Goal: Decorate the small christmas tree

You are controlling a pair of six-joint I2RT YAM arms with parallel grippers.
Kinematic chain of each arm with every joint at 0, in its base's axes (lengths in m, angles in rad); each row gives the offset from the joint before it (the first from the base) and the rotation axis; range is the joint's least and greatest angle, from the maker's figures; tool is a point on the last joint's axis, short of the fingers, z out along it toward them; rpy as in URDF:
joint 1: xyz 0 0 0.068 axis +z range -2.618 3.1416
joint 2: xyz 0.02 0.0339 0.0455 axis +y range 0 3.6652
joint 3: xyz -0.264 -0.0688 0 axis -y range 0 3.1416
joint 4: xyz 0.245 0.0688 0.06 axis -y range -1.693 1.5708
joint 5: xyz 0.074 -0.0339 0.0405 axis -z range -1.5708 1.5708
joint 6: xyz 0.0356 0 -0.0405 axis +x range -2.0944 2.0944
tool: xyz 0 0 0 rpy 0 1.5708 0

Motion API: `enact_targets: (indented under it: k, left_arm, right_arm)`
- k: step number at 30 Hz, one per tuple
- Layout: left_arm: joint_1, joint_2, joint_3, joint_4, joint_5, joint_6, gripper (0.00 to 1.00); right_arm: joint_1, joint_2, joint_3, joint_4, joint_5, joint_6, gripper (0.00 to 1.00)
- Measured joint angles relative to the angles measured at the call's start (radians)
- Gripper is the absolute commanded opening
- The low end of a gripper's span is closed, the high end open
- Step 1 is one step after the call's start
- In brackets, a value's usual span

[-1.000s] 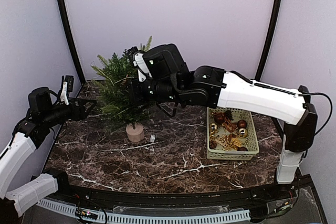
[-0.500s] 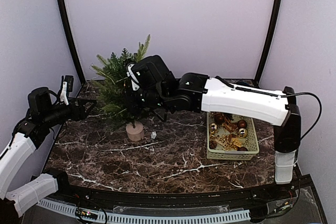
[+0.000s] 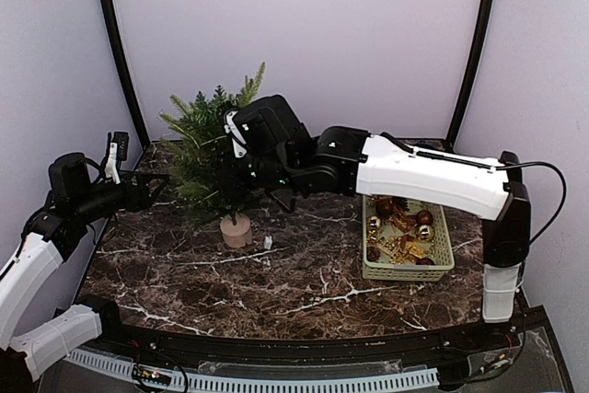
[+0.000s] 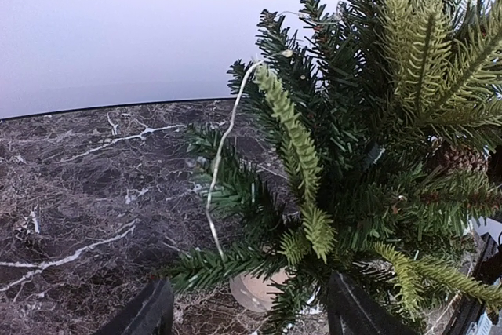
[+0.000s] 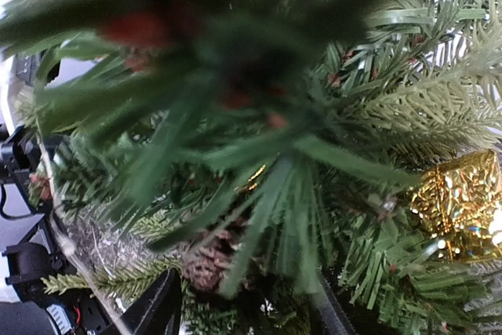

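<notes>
The small christmas tree (image 3: 204, 149) stands in its beige pot (image 3: 236, 231) at the back left of the marble table. My right gripper (image 3: 241, 172) is pushed into the tree's right side. In the right wrist view its fingers (image 5: 159, 310) stand apart, open (image 5: 243, 313), with needles and a brown pine cone (image 5: 205, 266) between them, the cone near the left finger and unclamped. A gold gift-box ornament (image 5: 464, 203) hangs in the branches. My left gripper (image 3: 152, 186) is open at the tree's left branch tips (image 4: 247, 315); the pot (image 4: 255, 292) and a thin wire (image 4: 223, 135) show ahead.
A pale green basket (image 3: 440, 269) with gold and red baubles sits at the right of the table. A small white bit (image 3: 267, 242) lies on the marble beside the pot. Dark frame posts rise at the back left and right.
My right arm has dropped down and left, deeper into the tree, and its fingers have spread apart. The left arm has not moved.
</notes>
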Motion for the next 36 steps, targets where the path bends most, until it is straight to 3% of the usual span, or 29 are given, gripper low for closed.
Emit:
enact_targets:
  k: [17,26,36]
  left_arm:
    - [0.000,0.000,0.000,0.000,-0.003,0.000,0.70]
    - [0.000,-0.003,0.000,0.000,-0.025,0.000,0.69]
    - [0.000,-0.005,-0.004,0.015,-0.006,0.000,0.69]
  right_arm:
    - [0.002,-0.210,-0.143,0.007,-0.140,0.009,0.75]
    - [0.002,-0.454,-0.429,0.069,-0.363,0.025,0.81]
    - [-0.063,-0.642,-0.661,0.148,-0.451,0.080,0.82]
